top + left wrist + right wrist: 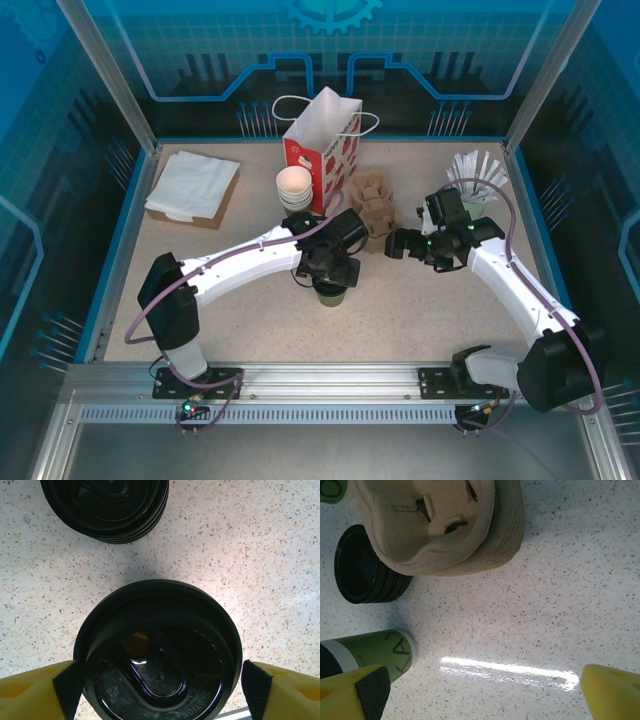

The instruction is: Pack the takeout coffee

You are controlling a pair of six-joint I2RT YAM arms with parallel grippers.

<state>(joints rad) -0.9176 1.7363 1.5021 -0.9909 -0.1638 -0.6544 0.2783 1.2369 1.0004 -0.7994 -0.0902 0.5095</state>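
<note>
Coffee cup [331, 293] upright on table [230, 330], near side of gift bag [322, 140], lid [160, 645] on. Left gripper [162, 690] straddles the lid; we cannot tell whether it grips. Right gripper [485, 692] spread wide, empty

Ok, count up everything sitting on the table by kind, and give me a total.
Gift bag: 1
Lidded green cup: 1
Stack of black lids: 1
Stack of pulp carriers: 1
Stack of white cups: 1
Tumbler of sticks: 1
Pile of napkins: 1
Total: 7
</note>
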